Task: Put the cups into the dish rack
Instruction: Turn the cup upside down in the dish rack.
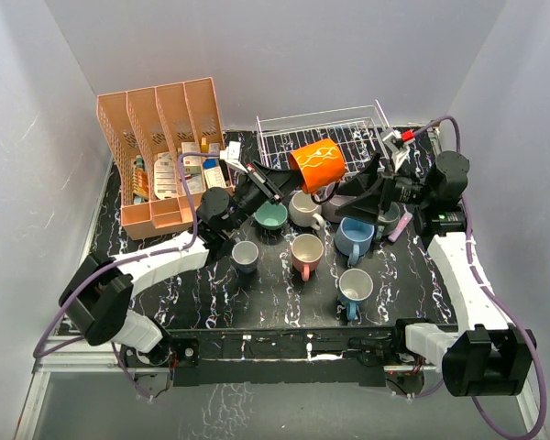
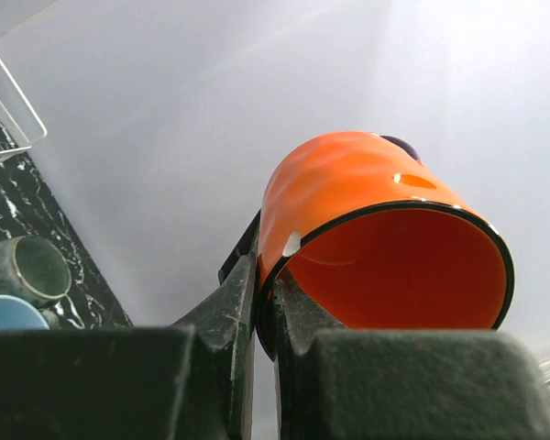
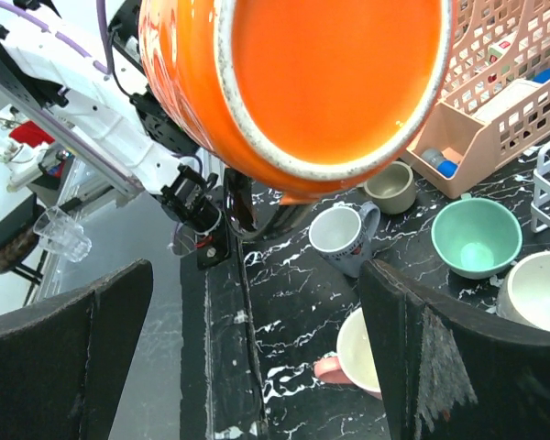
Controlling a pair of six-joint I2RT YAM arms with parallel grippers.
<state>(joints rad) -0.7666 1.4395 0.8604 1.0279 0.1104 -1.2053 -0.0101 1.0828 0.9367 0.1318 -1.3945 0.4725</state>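
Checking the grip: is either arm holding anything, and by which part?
The left gripper pinches the glossy orange ceramic mug by its rim wall; the right gripper is open, holding nothing.

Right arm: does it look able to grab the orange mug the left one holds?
Probably yes: right gripper open, the orange mug faces it base-first, nothing between; left gripper pinches only the rim.

Looks like a robot lab test cell — plain pale panels (image 1: 284,55) wall in the black marbled table (image 1: 275,302) on the left, right and far sides, while a left arm (image 1: 156,261) and a right arm (image 1: 467,275), trailing purple cables (image 1: 48,335), sit bolted along its near edge.
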